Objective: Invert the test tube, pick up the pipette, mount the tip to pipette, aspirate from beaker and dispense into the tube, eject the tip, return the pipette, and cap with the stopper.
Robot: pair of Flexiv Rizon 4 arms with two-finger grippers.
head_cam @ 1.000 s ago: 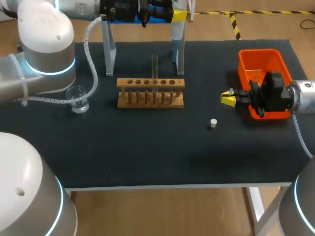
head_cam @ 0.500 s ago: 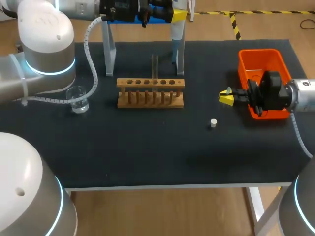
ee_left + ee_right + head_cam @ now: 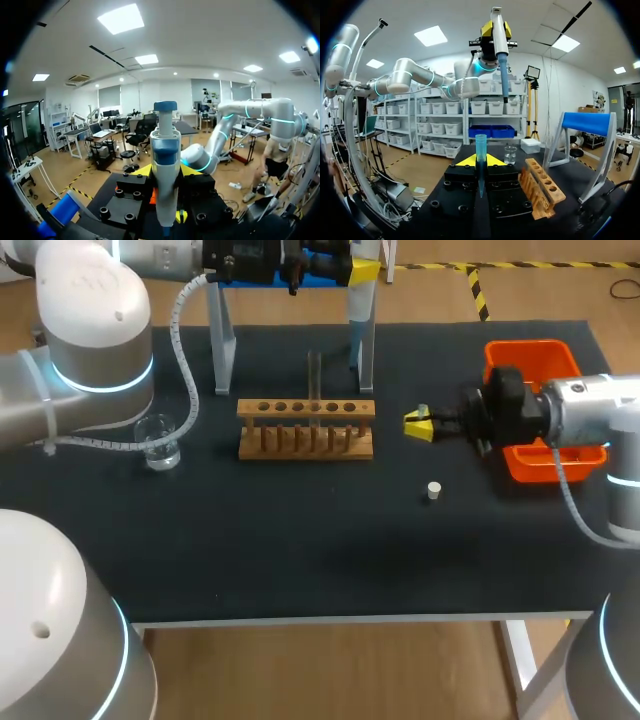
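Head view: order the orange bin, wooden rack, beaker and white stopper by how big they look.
1. orange bin, partly hidden, yet the widest spread
2. wooden rack
3. beaker
4. white stopper, by far the smallest

pipette [image 3: 165, 165] lower end cut off

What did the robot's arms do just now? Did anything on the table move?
The right gripper, shut on the pipette tip, slid from beside the orange bin toward the wooden rack. Nothing was picked up or dropped. The left gripper kept holding the pipette up at the back, and the beaker, test tube and stopper stayed put.
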